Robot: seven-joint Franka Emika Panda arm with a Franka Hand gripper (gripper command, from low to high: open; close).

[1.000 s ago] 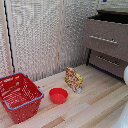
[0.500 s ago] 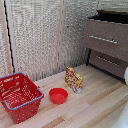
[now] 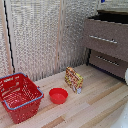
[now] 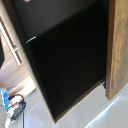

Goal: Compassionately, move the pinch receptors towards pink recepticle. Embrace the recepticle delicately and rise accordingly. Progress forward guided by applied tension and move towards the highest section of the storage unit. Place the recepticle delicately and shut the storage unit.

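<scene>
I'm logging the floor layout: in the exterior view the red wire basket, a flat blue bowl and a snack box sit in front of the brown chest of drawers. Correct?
Not quite: the flat bowl is red, not blue, as the exterior view shows. The red wire basket, snack box and brown chest of drawers are as stated.

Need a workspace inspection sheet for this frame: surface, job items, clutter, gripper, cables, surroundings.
Surface: light wooden floor.
Job's things: chest of drawers at the exterior view's right; top drawer pulled open, its dark inside filling the wrist view; pink mug not seen.
Clutter: red wire basket, flat red bowl, snack box standing upright.
Gripper: fingertip in view at the exterior view's top edge.
Cables: dark cable in the wrist view.
Surroundings: pale woven wall panels.
</scene>
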